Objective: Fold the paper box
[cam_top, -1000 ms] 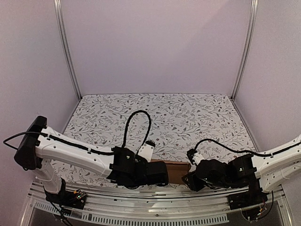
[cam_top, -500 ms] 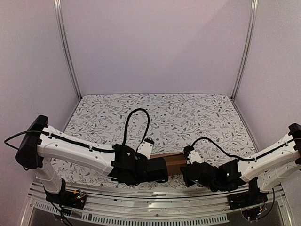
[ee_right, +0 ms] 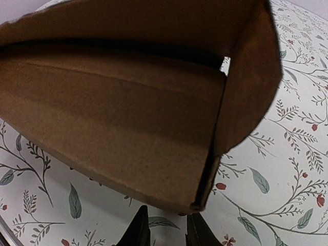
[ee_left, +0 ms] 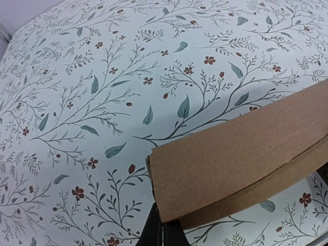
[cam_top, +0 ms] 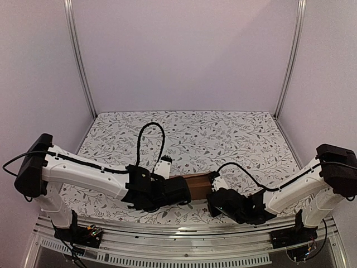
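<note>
Top external: paper box [cam_top: 199,183] is lying lengthwise between arms; left end effector [cam_top: 188,191] is pinching one end, right end effector [cam_top: 212,196] is hovering slightly open, empty.

- Paper box [ee_left: 241,154]: plain brown cardboard, matt and faintly fibrous, with raw cut edges.
- Table cover [cam_top: 223,134]: matt white surface printed with leafy sprigs; cloth or paper, cannot tell.
- Left arm shell [cam_top: 83,173]: smooth white plastic with a slight sheen.
- Corner posts [cam_top: 78,61]: pale, satin-finished metal.
- Back wall [cam_top: 184,50]: smooth and matt.

One paper box [cam_top: 198,183], two end effectors [ee_left: 162,233] [ee_right: 168,225], one table [cam_top: 223,134].
</note>
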Motion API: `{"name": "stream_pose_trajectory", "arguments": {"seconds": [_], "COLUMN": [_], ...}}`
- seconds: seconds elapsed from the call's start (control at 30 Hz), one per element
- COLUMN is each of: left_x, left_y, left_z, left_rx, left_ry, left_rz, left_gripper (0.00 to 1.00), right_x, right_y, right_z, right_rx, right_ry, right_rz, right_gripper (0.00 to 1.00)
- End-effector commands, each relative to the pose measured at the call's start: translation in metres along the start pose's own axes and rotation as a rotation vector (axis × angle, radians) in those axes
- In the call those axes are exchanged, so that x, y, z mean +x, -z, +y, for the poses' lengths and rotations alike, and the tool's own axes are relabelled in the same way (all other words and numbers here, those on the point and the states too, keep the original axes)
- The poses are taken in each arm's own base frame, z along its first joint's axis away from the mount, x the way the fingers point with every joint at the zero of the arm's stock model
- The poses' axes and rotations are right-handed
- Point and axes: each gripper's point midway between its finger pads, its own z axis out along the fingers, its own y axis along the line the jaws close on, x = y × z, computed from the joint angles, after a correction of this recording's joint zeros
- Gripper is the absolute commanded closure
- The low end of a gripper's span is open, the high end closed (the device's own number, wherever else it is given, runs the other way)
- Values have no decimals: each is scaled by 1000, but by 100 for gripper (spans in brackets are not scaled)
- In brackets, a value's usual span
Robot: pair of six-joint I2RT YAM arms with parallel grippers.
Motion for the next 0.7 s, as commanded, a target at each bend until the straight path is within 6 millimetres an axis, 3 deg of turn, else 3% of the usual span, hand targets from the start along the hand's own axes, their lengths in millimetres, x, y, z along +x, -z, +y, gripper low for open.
{"name": "stream_pose_trajectory", "arguments": {"seconds": [0.0, 0.17, 0.27, 0.37, 0.5, 0.67], "left_x": [55, 56, 56, 56, 54, 55], "left_y": [-25, -27, -28, -28, -28, -27], "left_z": [12, 12, 10, 8, 8, 9], "left_rx": [-36, -34, -30, -25, -24, -24], "left_ry": [-77, -76, -80, -82, -85, -86], "left_rz": [191, 191, 193, 193, 188, 190], "left_gripper": [100, 100, 100, 100, 100, 100], "right_x": [-12, -21, -37, -58, -97, -138], "right_y": [8, 30, 48, 68, 89, 88], "right_z": [20, 19, 19, 15, 12, 0], "right_rx": [-104, -139, -155, -160, -188, -180], "right_ry": [-27, 13, 52, 81, 94, 33], "right_rz": [-5, 48, 57, 41, -12, -21], "right_gripper": [75, 71, 73, 80, 98, 100]}}
